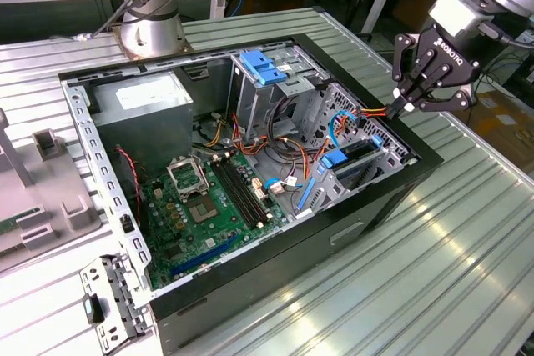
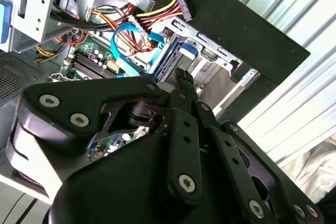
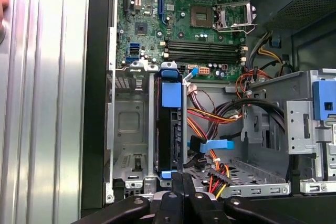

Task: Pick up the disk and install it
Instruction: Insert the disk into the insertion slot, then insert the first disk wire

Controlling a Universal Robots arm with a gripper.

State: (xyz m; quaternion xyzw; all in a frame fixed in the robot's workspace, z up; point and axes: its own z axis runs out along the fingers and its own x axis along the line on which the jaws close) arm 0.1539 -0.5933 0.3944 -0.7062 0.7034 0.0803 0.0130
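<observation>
Held the hand over the front rim of the open computer case on the bench, with fingers pressed together and clamped on nothing. Found the disk standing on edge in the grey bay just below the fingertips, framed by blue rails, apart from the hand and judged already seated. Traced its long axis, in the first wrist view, straight away from the hand toward the motherboard. Counted one disk, one hand, one empty slot beside the disk.
</observation>
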